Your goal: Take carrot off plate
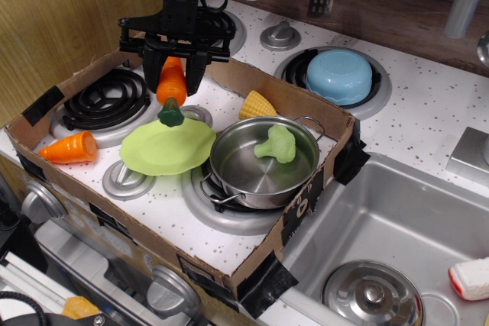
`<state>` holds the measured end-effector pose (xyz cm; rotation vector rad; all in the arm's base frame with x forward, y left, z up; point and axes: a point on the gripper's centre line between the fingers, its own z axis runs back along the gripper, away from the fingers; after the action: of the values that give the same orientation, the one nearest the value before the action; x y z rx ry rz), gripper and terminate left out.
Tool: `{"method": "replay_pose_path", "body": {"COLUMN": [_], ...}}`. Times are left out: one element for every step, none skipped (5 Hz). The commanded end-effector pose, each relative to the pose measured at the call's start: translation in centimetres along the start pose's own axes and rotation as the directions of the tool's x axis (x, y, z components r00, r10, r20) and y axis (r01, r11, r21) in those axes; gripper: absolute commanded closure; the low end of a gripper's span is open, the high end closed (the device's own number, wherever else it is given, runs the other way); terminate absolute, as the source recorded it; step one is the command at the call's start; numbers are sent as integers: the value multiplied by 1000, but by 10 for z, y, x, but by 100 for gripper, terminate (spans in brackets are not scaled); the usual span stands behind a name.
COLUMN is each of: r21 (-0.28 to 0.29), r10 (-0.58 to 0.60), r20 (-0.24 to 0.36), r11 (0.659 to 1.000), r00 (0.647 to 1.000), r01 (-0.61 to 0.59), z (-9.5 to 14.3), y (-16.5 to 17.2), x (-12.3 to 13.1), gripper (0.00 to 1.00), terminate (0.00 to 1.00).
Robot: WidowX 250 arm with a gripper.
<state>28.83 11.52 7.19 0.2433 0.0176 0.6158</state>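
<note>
While its green stem cap points toward the camera and its long axis hangs nearer level than upright, the slim orange carrot point(171, 89) is clamped by the gripper point(173, 74) above the lime plate point(164, 148).

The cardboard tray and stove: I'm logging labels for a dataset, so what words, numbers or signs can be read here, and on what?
No text reads clearly.
Cardboard tray: a dark printed mark on its right wall, too blurred and partial to read.
Carrot, plate, steel pot, blue bowl: no lettering visible.
</note>
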Motion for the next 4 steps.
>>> {"method": "replay_pose_path", "body": {"r21": [39, 60, 93, 100], "r10": [-353, -509, -552, -547], "r20": [272, 279, 278, 261], "r11": [933, 856, 830, 835], "r00": [895, 815, 786, 795], "r01": [357, 514, 550, 542], "z": [11, 6, -2, -14], "y": [23, 34, 48, 60], "x": [21, 45, 55, 60], "gripper": [100, 100, 100, 100], "terminate": [0, 0, 0, 0]}}
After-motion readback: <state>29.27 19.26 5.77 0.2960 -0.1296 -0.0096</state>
